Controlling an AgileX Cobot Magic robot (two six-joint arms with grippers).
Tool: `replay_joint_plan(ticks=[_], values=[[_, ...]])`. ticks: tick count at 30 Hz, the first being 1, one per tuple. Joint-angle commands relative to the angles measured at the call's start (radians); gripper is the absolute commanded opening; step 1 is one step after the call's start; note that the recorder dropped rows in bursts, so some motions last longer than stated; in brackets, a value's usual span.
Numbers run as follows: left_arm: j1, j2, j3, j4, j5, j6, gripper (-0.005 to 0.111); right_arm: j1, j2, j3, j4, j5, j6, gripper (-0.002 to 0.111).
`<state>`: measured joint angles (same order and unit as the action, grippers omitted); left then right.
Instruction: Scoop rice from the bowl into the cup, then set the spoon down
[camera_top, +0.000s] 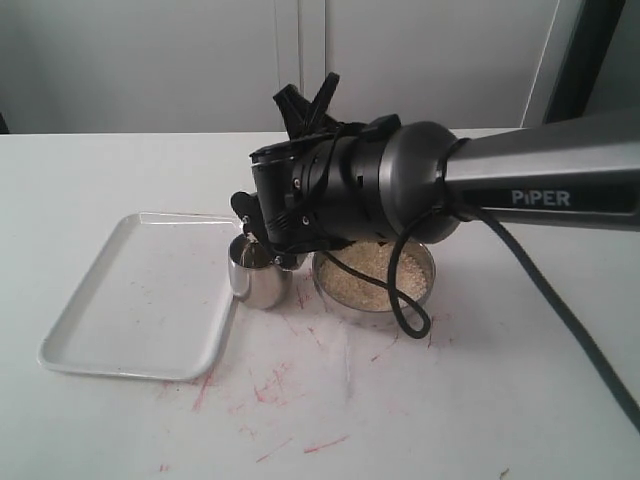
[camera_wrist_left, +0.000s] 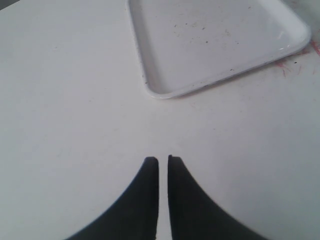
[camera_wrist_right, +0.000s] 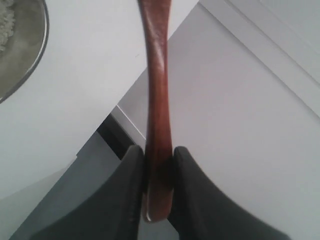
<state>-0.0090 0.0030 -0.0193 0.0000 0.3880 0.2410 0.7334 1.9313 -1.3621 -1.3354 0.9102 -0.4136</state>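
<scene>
Desk: white top streaked with red marks, pale wall behind.
Spoon: dark reddish-brown wood. Its slim handle runs straight out from the right pincer. The scoop end is outside the right wrist view and, in the exterior view, hidden behind the right arm.
Handling, judged: light, stiff and smooth. Clamped near its tail, the long handle has leverage and may pivot or slip between the pads if tipped quickly.
Where to hold, judged: the handle's tail end, as now, with the flatter faces against the pads to resist twisting.
Right pincer: clamped on the handle's end, a finger on either side, wood touching both.
Rice: loose off-white grains, likely to pour and scatter easily.
Bowl: clear glass, on the desk under the right arm, holding the rice.
Cup: small steel tumbler, upright, just beside the bowl, between it and the tray. Its contents cannot be told.
Tray: white and shallow, beside the cup. It looks a likely resting place for the spoon.
Left pincer: fingers drawn almost together with nothing between them, over bare desk near a tray corner.
</scene>
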Motion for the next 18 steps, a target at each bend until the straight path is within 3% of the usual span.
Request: replay_joint_plan(ticks=[1, 18], values=[[-0.004, -0.003, 0.009, 0.000, 0.039, -0.006, 0.014, 0.003, 0.003, 0.003, -0.039, 0.026, -0.012, 0.000], [-0.004, -0.003, 0.009, 0.000, 0.039, -0.006, 0.014, 0.025, 0.003, 0.003, -0.049, 0.046, -0.010, 0.000]])
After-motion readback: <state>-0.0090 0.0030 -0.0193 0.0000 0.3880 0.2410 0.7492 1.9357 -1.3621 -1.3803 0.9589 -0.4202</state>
